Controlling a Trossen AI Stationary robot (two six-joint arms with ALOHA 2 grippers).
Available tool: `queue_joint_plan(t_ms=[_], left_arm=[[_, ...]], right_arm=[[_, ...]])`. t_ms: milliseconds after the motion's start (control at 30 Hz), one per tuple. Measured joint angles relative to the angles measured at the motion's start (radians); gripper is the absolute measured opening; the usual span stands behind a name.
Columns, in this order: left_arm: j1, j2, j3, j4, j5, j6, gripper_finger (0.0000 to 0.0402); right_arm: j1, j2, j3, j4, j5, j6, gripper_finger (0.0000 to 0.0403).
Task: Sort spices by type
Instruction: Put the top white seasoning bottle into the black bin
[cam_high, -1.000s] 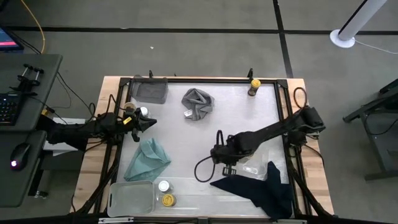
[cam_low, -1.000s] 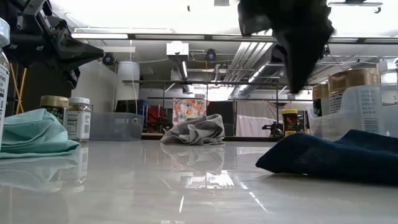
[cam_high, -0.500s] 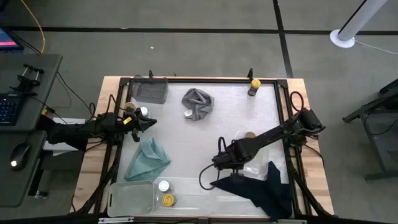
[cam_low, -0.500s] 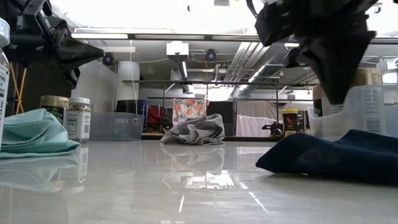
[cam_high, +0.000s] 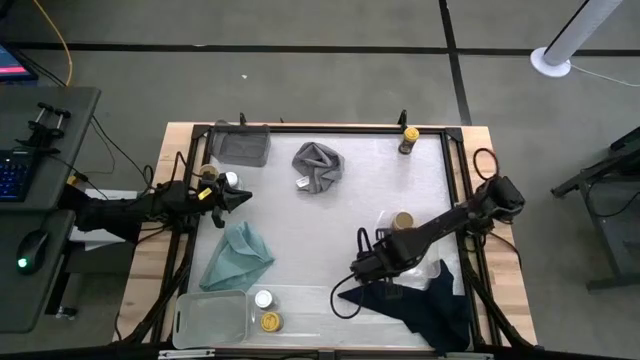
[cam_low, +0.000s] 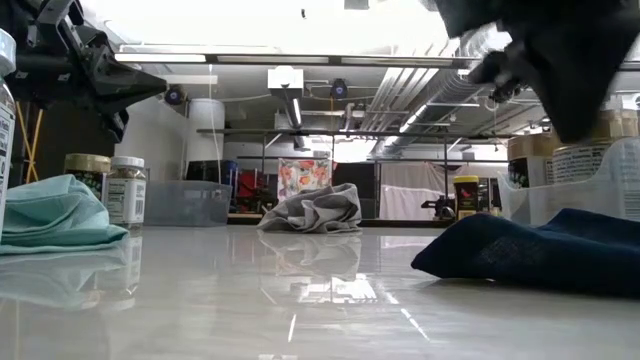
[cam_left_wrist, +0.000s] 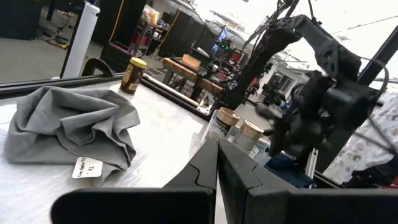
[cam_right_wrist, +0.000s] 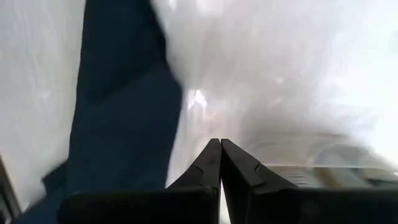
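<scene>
Hovering with its fingers clenched on nothing, the right end effector (cam_high: 362, 268) is held low just beside the near corner of the dark navy crumpled cloth (cam_high: 415, 305), which serves as the landmark. Its fingers are seen pressed together in the right wrist view, with the navy cloth spread to their left, so it is judged that a jar grasp is being set up rather than a push or a lift of the cloth.

Beside the navy cloth, toward the table's (cam_high: 380, 190) far edge, a tan-topped spice jar (cam_high: 402, 221) is kept inside a clear rectangular plastic tray (cam_high: 407, 262), apparently as one sorted type. Further off, on the side of the navy cloth away from the right arm, a white-capped jar (cam_high: 263, 299) and a yellow-capped jar (cam_high: 269, 321) are left standing just beside a clear lidded tray (cam_high: 210, 318). Well apart from the navy cloth, at the far edge, a yellow-capped brown jar (cam_high: 408, 139) is left alone.

The left end effector (cam_high: 238, 197) is held clenched and empty, waiting across the table from the navy cloth, near two jars (cam_high: 218, 178) at the table's edge.
</scene>
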Motion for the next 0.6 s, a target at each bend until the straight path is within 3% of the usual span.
queue_joint_plan(t_ms=[300,467,600], left_arm=[[0.000,0.000,-0.001,0.018,-0.020,0.000,0.0001],[0.000,0.000,-0.001,0.192,-0.114,-0.236,0.0001],[0.001,0.000,-0.001,0.325,-0.261,-0.337,0.0001]], right_arm=[[-0.057,-0.136,0.098,0.014,0.331,0.238,0.0000],[-0.083,-0.200,0.111,0.062,0.422,0.333,0.0000],[-0.094,-0.229,0.111,0.104,0.450,0.362,0.0000]])
